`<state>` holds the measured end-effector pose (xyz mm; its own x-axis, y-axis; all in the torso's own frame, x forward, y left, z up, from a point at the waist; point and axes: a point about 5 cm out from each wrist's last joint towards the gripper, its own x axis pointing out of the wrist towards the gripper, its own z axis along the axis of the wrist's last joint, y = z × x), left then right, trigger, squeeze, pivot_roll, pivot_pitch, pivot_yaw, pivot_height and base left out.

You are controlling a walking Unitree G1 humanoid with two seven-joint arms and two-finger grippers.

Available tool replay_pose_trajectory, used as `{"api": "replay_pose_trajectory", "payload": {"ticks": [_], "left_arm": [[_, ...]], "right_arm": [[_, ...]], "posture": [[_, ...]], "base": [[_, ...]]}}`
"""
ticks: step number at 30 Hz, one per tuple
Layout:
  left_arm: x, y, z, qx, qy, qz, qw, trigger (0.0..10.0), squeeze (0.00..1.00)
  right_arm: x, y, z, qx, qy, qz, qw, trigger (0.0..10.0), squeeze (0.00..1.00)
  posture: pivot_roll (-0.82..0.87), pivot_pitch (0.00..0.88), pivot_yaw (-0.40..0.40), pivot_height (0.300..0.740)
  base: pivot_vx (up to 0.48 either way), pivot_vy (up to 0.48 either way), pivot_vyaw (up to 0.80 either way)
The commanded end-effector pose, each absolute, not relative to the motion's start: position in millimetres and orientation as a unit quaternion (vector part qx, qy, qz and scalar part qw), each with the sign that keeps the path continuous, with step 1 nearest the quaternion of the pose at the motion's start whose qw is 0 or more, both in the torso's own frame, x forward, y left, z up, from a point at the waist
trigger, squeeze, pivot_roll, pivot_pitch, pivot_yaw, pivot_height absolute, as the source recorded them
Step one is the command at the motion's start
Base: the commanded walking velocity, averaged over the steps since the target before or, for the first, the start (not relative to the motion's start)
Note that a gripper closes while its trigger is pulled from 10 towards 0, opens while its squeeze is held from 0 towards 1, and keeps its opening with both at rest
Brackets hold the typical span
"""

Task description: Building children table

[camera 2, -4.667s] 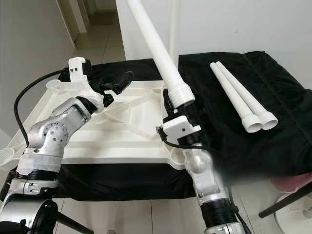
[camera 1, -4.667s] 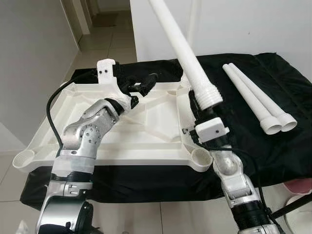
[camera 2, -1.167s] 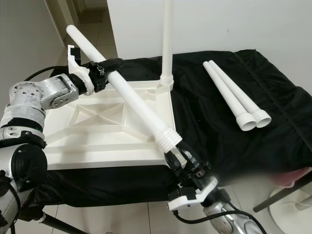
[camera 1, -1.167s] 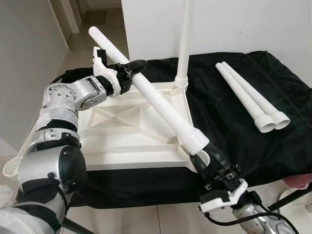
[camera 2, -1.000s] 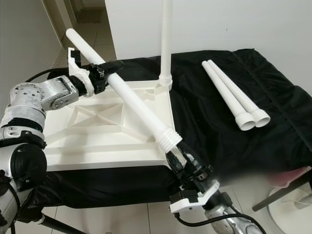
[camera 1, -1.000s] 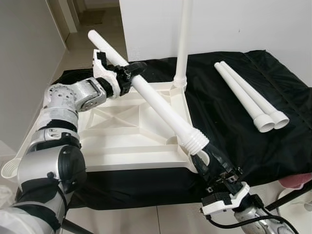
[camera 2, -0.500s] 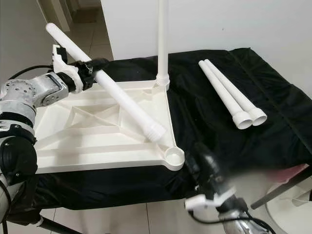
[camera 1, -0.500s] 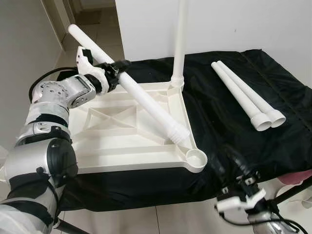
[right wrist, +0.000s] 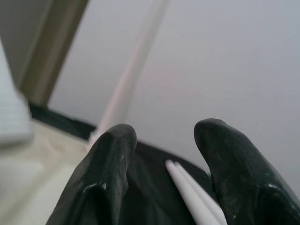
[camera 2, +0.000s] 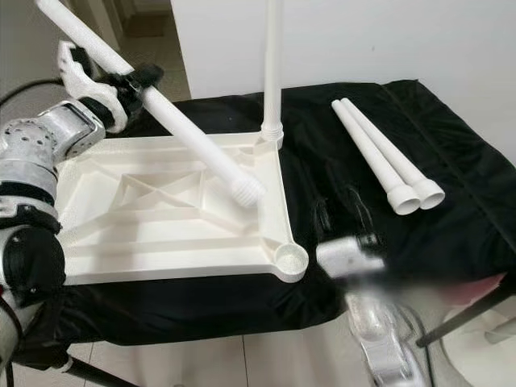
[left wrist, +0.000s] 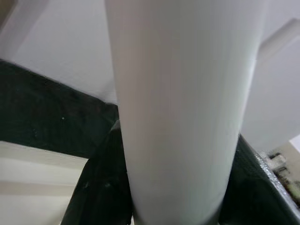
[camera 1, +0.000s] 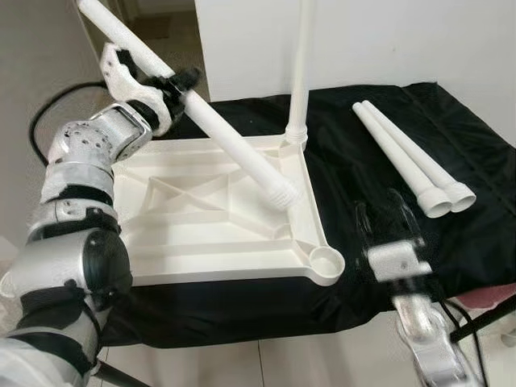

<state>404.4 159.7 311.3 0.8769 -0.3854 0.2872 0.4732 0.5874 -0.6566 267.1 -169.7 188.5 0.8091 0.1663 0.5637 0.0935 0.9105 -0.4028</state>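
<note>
The left hand is clamped around the white leg, slanting it so its ribbed end hangs over the upturned tabletop, probably for the corner socket, while the blurred right hand hovers spread, empty, beside that socket.

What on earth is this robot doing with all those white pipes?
It is building a small table. The white plastic tabletop lies upside down on a black cloth, with one white leg standing in its far corner. The left gripper holds a second long white leg slanted above the tabletop. The right gripper hovers open beside the near corner socket. Two spare legs lie alongside.
</note>
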Motion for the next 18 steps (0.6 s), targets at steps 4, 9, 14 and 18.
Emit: {"api": "replay_pose_trajectory", "payload": {"ticks": [4,9,14,18], "left_arm": [[395.6,158.8,326.0,-0.356,-0.149,-0.253,0.887,10.0,0.00],[385.6,150.2,333.6,-0.328,-0.199,-0.241,0.891,10.0,0.00],[376.8,135.0,338.2,-0.273,-0.227,-0.247,0.902,10.0,0.00],[368.6,116.9,338.9,-0.237,-0.249,-0.252,0.905,10.0,0.00]], "right_arm": [[283.9,-148.8,193.8,-0.161,-0.257,0.102,0.947,10.0,0.00],[294.9,-130.3,204.1,-0.140,-0.234,0.157,0.949,10.0,0.00],[301.9,-117.6,207.1,-0.142,-0.222,0.182,0.947,10.0,0.00],[308.4,-108.1,209.8,-0.145,-0.210,0.197,0.947,10.0,0.00]], "posture": [[-0.12,0.000,0.072,0.740],[-0.12,0.000,0.070,0.740],[-0.10,0.000,0.065,0.740],[-0.10,0.000,0.065,0.740]], "base": [[0.000,0.000,0.00],[0.000,0.000,0.00],[0.000,0.000,0.00],[0.000,0.000,0.00]]}}
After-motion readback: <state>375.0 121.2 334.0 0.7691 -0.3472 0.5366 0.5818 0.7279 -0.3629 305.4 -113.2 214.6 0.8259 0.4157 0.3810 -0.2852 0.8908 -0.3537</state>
